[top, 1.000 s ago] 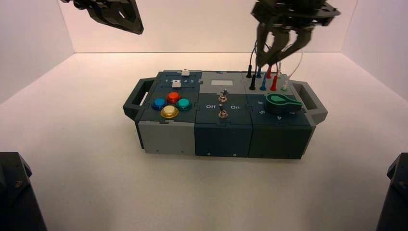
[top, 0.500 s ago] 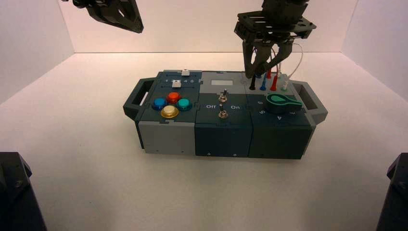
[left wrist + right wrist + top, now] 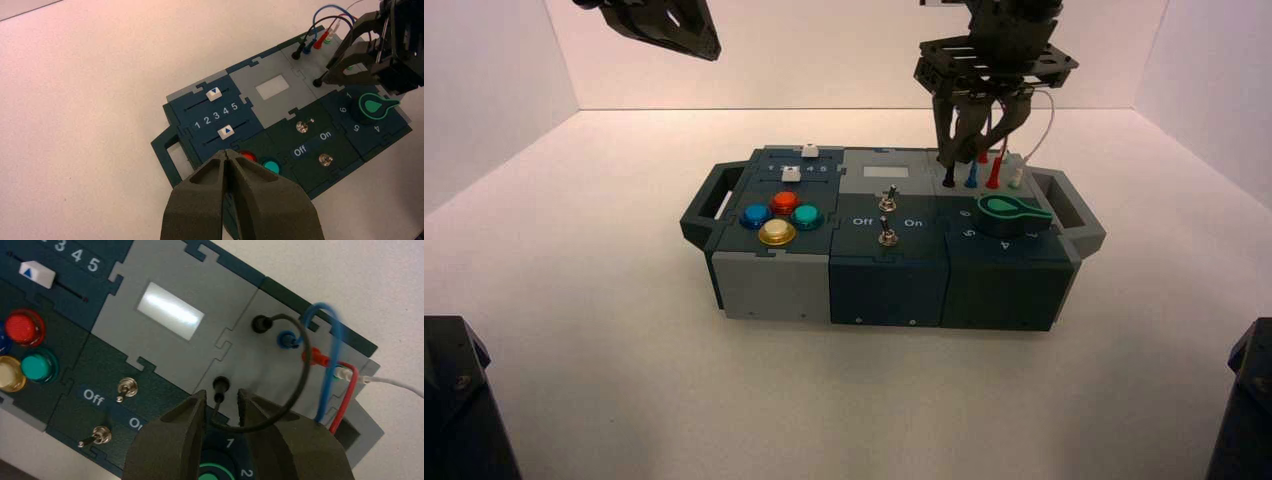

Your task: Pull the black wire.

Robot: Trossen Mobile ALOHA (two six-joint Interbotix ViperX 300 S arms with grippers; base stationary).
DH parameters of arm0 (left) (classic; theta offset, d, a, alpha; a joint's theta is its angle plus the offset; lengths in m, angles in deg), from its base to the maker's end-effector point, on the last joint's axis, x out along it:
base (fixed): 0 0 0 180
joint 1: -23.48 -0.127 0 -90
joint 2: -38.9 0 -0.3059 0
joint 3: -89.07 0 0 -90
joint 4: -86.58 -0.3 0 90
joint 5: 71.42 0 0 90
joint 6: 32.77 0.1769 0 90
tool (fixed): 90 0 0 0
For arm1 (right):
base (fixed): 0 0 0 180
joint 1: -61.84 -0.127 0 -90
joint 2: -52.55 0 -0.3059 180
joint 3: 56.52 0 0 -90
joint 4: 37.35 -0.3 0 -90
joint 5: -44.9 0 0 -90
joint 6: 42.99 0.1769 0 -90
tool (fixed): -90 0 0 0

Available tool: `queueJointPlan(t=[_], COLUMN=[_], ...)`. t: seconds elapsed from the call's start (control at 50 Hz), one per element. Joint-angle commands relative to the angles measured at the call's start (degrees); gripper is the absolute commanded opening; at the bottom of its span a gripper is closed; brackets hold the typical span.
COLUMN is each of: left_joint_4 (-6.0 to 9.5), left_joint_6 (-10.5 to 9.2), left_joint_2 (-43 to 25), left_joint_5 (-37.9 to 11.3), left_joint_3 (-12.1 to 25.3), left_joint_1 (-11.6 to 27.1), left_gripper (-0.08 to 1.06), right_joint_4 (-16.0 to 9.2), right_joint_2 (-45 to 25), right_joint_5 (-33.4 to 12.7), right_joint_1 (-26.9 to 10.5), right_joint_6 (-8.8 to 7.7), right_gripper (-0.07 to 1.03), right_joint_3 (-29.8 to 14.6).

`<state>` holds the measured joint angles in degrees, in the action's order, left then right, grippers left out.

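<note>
The black wire (image 3: 305,360) loops between two black plugs at the right back of the box (image 3: 884,280). The nearer plug (image 3: 220,384) stands in the grey panel just behind the green knob (image 3: 1009,212). The farther plug (image 3: 261,323) sits closer to the box's rear edge. My right gripper (image 3: 220,395) is open and straddles the nearer plug (image 3: 948,179), one finger on each side with a small gap to each. In the high view the right gripper (image 3: 962,156) hangs straight down over that corner. My left gripper (image 3: 227,152) is shut on nothing, parked high at the back left (image 3: 664,25).
Blue (image 3: 330,340), red (image 3: 348,390) and white (image 3: 395,384) leads stand plugged in right beside the black one. Two toggle switches (image 3: 886,218) marked Off and On sit mid-box. Coloured buttons (image 3: 777,215) and two sliders (image 3: 217,112) fill the left part.
My right gripper has swung left and come down from above the leads until its open fingers flank the nearer black plug. The left arm has stayed put.
</note>
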<state>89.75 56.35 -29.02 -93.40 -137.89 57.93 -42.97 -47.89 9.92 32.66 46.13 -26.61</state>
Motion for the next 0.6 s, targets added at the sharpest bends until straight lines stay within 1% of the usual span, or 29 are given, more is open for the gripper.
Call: queueJointPlan(t=[0.02,0.14,0.28,0.48,0.6], left_joint_4=[0.09,0.09,0.09,0.09,0.09], left_joint_6=[0.0,0.0,0.0,0.0,0.09], left_joint_2=[0.88,1.05,1.41,1.49,1.49], left_joint_5=[0.26,0.26,0.26,0.26,0.26], left_joint_3=[1.67,1.58,1.58,1.67,1.76], left_joint_1=[0.18,0.18,0.18,0.18,0.18], left_gripper=[-0.03,-0.03,-0.03,-0.03,-0.03], right_joint_4=[0.0,0.0,-0.26,-0.62,-0.79], right_joint_2=[0.79,0.62,0.18,-1.05,-2.02], right_joint_5=[0.18,0.26,0.53,0.44,0.44], right_joint_1=[0.97,0.97,0.97,0.88,0.88], right_joint_6=[-0.18,-0.18,-0.18,-0.09,-0.09], right_gripper=[0.35,0.35,0.31,0.31,0.31], right_joint_3=[-1.49,-1.49,-1.58,-1.85,-2.9])
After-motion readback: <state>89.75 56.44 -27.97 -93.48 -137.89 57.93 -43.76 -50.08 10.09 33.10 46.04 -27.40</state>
